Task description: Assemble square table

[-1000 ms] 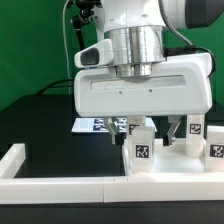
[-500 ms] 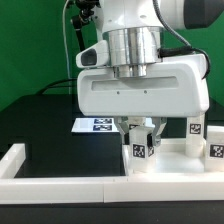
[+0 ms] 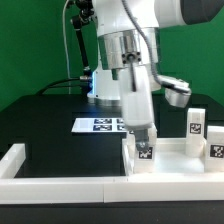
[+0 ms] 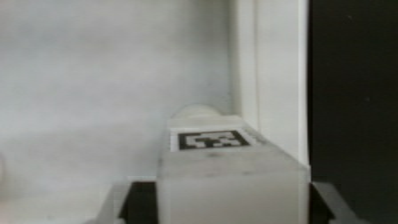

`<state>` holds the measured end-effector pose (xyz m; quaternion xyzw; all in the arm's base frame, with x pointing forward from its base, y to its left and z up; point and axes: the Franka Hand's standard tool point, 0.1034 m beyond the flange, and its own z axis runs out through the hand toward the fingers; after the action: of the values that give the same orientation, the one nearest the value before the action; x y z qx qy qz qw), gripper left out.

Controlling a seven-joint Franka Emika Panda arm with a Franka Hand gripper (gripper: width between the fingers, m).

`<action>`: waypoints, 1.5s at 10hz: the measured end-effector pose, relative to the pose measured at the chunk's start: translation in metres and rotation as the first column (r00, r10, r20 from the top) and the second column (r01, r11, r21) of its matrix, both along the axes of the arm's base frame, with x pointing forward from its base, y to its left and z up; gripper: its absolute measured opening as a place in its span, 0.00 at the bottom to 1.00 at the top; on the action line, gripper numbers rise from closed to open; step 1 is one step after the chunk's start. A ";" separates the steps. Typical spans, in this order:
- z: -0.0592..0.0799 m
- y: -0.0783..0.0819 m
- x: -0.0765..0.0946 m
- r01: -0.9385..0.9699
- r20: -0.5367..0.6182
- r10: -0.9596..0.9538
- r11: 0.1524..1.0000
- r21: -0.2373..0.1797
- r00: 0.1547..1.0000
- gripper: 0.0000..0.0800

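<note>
Rotated since the earlier frame, the claw (image 3: 143, 147) is now clamped on a leg (image 3: 144, 152) over the tabletop (image 3: 170, 161)

Black table, green backdrop, white wall bars and a tag sheet

The black table (image 3: 50, 125) fills the lower half of the exterior view, with a green backdrop (image 3: 30, 45) across the upper left. The marker board (image 3: 100, 125) lies flat on the table near the frame's centre, its black-and-white tags partly hidden. A low white wall bar (image 3: 60, 183) runs along the bottom edge, turning up into a short arm (image 3: 14, 156) at lower left. A black cable (image 3: 72, 50) hangs at upper centre-left.
</note>
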<state>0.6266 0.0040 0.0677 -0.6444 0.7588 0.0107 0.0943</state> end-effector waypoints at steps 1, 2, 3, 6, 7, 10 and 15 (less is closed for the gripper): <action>0.000 -0.003 0.000 0.104 -0.002 -0.104 0.993 0.053 0.995 0.37; 0.002 -0.003 -0.002 0.200 -0.011 -0.200 0.978 0.064 0.980 0.37; 0.003 -0.001 -0.004 0.272 -0.016 -0.271 0.960 0.068 0.962 0.37; 0.000 0.000 -0.005 0.259 -0.019 -0.259 0.964 0.065 0.966 0.65; -0.001 0.008 -0.006 0.166 -0.011 -0.165 0.985 0.040 0.986 0.65; 0.003 0.015 -0.003 -0.296 0.064 0.299 0.954 -0.054 0.952 0.80; 0.002 0.023 0.003 -0.867 -0.057 0.876 0.463 -0.183 0.479 0.81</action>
<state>0.6298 0.0266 0.0697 -0.9467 0.3191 -0.0282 0.0322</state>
